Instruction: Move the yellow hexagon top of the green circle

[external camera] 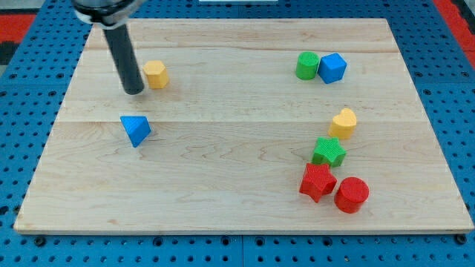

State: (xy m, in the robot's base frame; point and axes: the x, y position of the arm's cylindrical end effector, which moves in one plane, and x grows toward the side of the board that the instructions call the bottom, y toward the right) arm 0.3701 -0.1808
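The yellow hexagon (156, 74) sits on the wooden board at the view's upper left. My tip (134, 91) is just left of it and slightly below, close to touching it. The green circle (307, 65) stands at the view's upper right, far to the right of the hexagon. A blue cube (332, 68) touches the green circle's right side.
A blue triangle (135, 129) lies below my tip. At the view's right are a yellow heart (344, 122), a green star (328, 152), a red star (318, 181) and a red circle (352, 194). The board (223, 185) rests on a blue pegboard.
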